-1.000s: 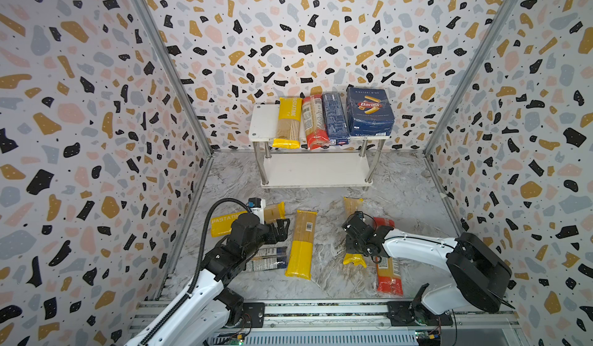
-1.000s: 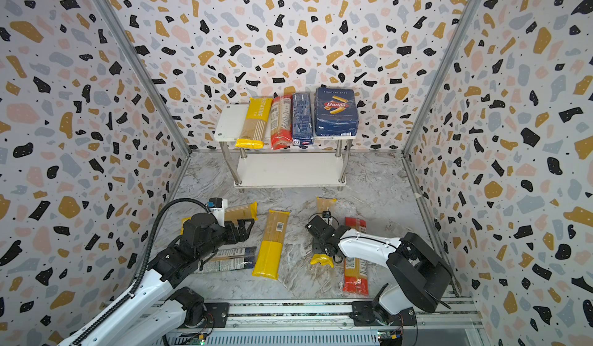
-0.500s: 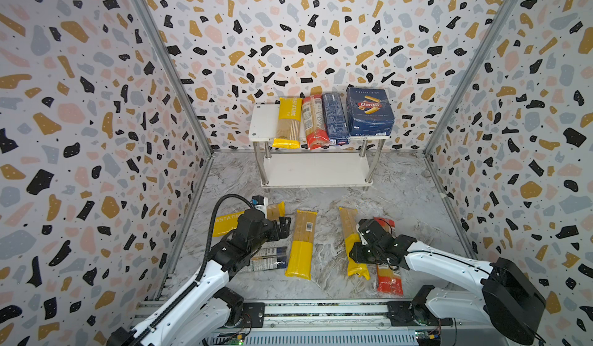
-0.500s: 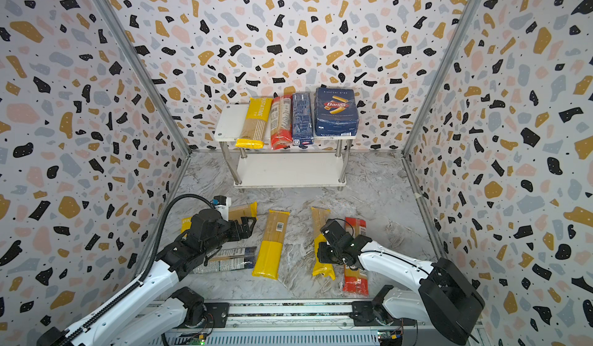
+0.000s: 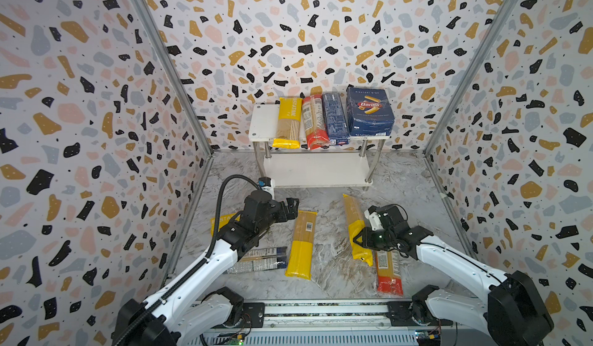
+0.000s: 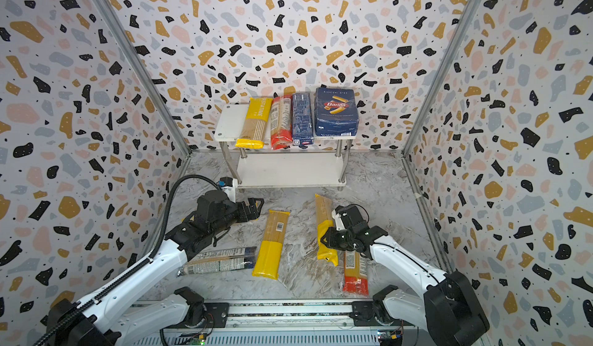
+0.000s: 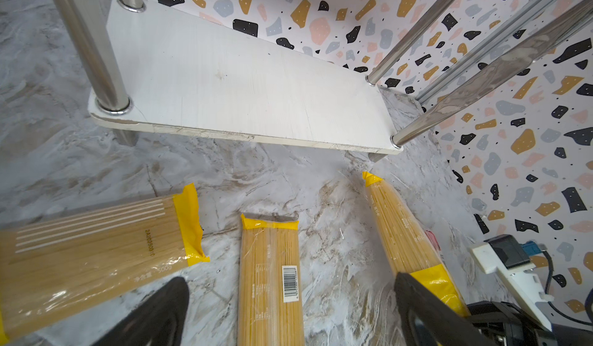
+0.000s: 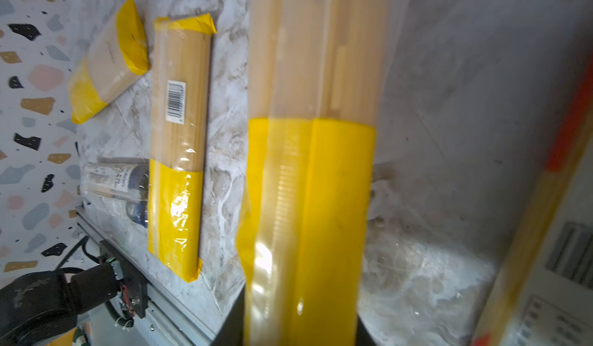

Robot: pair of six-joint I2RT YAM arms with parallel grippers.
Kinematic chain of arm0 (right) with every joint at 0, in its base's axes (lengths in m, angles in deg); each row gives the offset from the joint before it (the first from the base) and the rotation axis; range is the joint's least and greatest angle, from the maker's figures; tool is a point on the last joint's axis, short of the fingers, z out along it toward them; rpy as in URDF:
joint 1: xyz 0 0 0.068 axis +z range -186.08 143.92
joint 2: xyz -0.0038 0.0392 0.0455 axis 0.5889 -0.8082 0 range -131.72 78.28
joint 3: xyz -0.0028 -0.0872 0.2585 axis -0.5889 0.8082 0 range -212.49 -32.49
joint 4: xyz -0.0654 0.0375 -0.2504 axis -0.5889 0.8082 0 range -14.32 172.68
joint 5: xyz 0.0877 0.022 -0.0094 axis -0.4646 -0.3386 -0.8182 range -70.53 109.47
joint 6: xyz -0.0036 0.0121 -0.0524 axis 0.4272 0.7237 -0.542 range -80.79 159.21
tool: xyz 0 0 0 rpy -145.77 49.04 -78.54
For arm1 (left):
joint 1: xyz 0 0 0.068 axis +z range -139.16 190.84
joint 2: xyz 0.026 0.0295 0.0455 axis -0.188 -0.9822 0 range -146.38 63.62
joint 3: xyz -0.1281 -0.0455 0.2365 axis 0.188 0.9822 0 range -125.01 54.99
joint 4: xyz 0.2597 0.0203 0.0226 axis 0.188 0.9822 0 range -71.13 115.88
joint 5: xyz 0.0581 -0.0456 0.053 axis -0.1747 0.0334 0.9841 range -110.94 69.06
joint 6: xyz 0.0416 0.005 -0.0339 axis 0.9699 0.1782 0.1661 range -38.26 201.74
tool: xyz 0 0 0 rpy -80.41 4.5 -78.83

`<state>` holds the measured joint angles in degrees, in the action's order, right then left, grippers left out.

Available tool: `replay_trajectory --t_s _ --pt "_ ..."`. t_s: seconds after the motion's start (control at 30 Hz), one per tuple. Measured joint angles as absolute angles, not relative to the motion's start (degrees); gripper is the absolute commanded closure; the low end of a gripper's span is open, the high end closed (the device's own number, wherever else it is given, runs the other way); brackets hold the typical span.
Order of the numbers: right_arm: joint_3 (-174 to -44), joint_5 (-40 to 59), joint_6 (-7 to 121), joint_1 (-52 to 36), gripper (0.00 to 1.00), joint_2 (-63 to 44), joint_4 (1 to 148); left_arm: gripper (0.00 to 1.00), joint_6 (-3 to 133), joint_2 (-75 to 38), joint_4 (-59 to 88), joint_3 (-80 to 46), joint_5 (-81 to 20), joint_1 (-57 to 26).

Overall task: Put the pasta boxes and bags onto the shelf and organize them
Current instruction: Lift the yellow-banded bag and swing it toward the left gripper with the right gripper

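Marbled grey tabletop [image 5: 330, 273], enclosed by terrazzo-print walls [image 5: 96, 103], is the work area. Item in hand: a yellow-ended spaghetti bag [image 5: 354, 225], right of centre on the near floor, long axis running near to far, its near end beside a red-ended bag [image 5: 388, 270]. The right gripper [image 5: 360, 240] is clamped across its yellow band [image 8: 308, 168], toward the near end and not at mid-length; whether the bag is clear of the table cannot be told. Assessment: light, stiff along its length, contents brittle, film slick. A hold this far off centre is likely to let the far end dip or swing, so a mid-length hold with moderate squeeze would suit better. Left of it lie a barcoded yellow bag [image 5: 303, 245], a blue-ended clear bag [image 5: 260, 259] and a PASTATIME bag [image 5: 221, 222] partly under the left arm. The left gripper [image 5: 293, 207] stands fully open and empty above the floor. At the far wall, the shelf [image 5: 264, 123] carries four items on top: a yellow bag [image 5: 287, 123], a red-ended pack [image 5: 313, 121], a narrow Barilla box [image 5: 335, 119] and a rigatoni box [image 5: 369, 111]. The lower board [image 5: 317, 171] is bare.
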<state>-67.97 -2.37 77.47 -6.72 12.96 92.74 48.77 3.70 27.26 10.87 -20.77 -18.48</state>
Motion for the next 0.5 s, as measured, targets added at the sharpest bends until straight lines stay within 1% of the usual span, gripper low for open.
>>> replay_trajectory --t_s 0.23,0.5 --pt "-70.6 -6.5 77.1 -8.5 0.84 12.4 89.9 0.00 49.8 -0.5 26.6 8.6 -22.2 -18.5" --pt "-70.7 -9.7 77.7 -8.8 0.84 9.9 88.3 0.00 51.3 1.8 28.3 8.5 -21.9 -18.5"
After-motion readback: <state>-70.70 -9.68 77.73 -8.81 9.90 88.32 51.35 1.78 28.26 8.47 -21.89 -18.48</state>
